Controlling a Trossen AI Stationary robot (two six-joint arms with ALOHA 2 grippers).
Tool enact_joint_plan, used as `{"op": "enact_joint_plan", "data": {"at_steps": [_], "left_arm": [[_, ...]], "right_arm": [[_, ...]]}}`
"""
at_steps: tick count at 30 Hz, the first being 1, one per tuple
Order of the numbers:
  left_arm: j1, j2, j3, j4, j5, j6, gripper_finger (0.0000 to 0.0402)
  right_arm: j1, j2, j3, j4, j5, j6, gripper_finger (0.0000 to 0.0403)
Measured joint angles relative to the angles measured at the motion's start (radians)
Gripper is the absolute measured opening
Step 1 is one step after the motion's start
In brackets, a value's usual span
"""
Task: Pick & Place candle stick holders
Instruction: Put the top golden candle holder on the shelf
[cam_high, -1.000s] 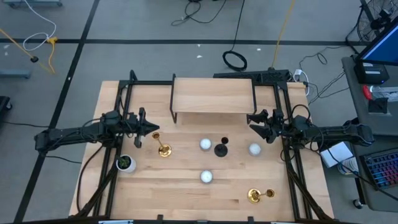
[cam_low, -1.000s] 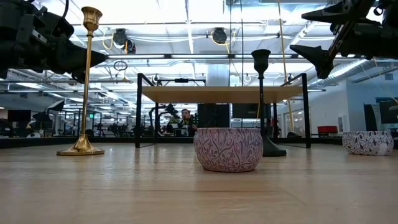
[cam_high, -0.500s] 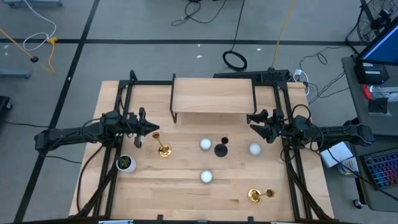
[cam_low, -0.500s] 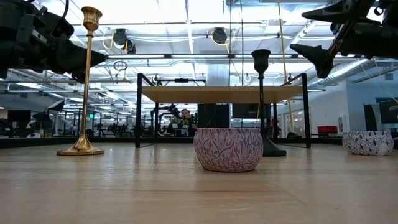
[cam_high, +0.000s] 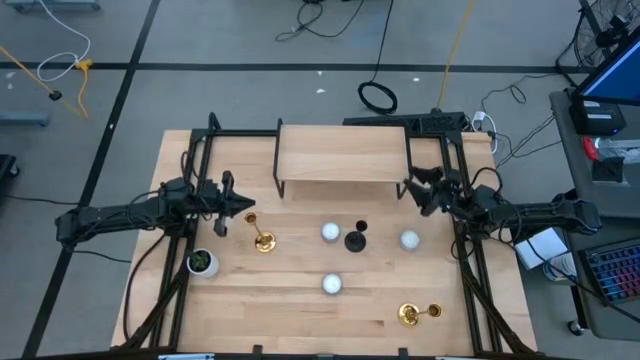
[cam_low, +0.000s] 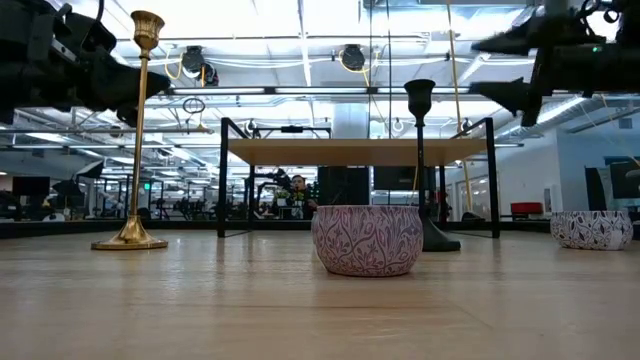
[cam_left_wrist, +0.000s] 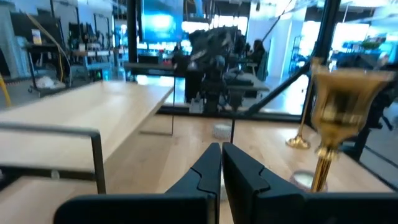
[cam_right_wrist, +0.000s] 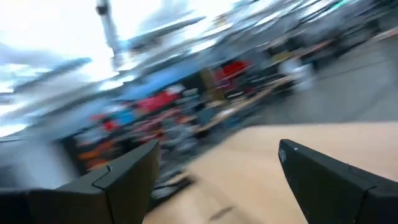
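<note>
Nearest the front edge of the table (cam_high: 300, 300), toward the right side, a gold candlestick (cam_high: 418, 314) stands upright. A white round candle (cam_high: 331, 284) sits a little farther in, near the middle; in the low view it is the patterned bowl shape closest to the camera. Off to the left stands a small white pot with a green plant (cam_high: 203, 262). Behind these, a second gold candlestick (cam_high: 262, 240) stands upright on its round base, and the left gripper (cam_high: 243, 207) hangs just beside its cup top, fingers pressed together with nothing between them, as the left wrist view shows with the gold cup close by. In the middle row the shorter black candlestick (cam_high: 356, 238) stands upright between two more white candles, one (cam_high: 330, 232) on its left and one (cam_high: 409, 239) on its right. Farther back on the right, the right gripper (cam_high: 425, 187) is raised above the table near the corner of the wooden shelf (cam_high: 342, 153), its fingers spread wide and holding nothing. The shelf on black legs stands along the far edge of the table.
</note>
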Motion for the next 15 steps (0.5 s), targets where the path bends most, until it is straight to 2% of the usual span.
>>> {"op": "enact_joint_plan", "data": {"at_steps": [6,9,15], "left_arm": [[0.0,0.0,0.0,0.017,0.002,-0.131,0.0019],[0.0,0.005,0.0,0.014,0.0,-0.144,0.0019],[-0.002,0.009,0.0,0.014,0.0,-0.139,0.0024]], "right_arm": [[0.0,0.0,0.0,-0.027,0.212,-0.062,0.0325],[-0.001,0.0,0.0,-0.029,0.296,-0.07,0.0325],[0.0,0.0,0.0,-0.03,0.336,-0.069,0.0325]]}}
